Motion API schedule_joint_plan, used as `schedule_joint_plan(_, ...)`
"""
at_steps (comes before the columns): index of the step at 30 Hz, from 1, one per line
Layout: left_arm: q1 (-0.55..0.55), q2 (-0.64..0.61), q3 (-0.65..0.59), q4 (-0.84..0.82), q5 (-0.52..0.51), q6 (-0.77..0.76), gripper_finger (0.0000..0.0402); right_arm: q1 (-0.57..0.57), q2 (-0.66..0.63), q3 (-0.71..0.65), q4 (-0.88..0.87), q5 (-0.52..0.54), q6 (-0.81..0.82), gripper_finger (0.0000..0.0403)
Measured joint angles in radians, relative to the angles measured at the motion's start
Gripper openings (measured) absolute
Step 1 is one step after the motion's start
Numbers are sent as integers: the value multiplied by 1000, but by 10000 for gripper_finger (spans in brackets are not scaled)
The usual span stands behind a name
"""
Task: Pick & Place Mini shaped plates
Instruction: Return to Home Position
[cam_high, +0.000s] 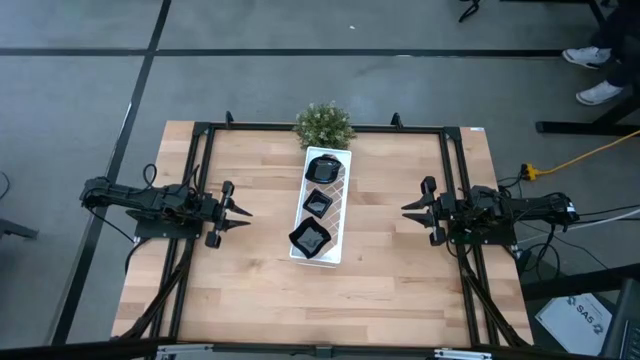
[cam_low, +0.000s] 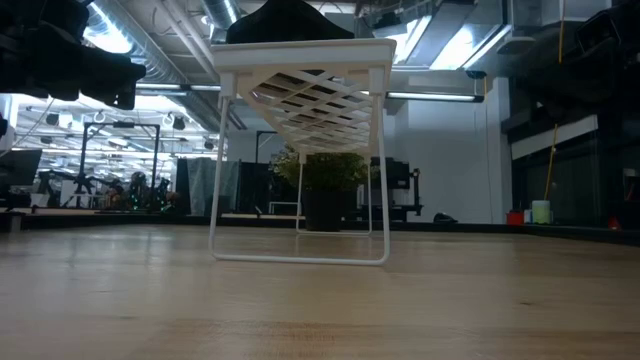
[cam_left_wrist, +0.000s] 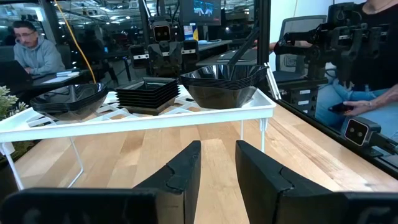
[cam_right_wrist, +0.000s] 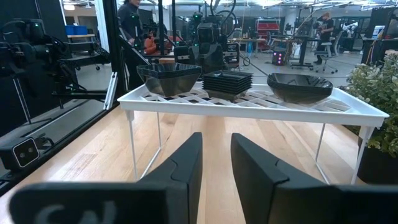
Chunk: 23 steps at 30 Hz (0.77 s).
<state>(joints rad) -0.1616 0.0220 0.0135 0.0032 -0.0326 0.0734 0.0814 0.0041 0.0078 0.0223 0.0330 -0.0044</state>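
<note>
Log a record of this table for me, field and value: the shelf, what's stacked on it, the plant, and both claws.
Shelf: white lattice-top raised shelf, mid-table
Stacks on shelf: round glossy black plates; flat square glossy black plates; deep wavy-edged glossy black dishes
Plant: small green potted plant, at the shelf's far end
Left claw: open, empty, left of shelf
Right claw: open, empty, right of shelf

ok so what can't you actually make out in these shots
- plate stacks: count per stack. The high view looks straight down, so each top plate hides those beneath, and the rims merge in both wrist views.
- low view: the white shelf hides the stacks from below, and one dark top is cut by the upper edge.
- plant pot: under the leaves in the high view.
The left arm and right arm wait at either side, jaws open.
</note>
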Motion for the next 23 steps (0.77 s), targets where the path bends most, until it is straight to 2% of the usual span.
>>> schedule_joint_plan(23, 0, 0, 0, 0, 0, 0, 91, 0, 0, 0, 0, 0, 0, 85)
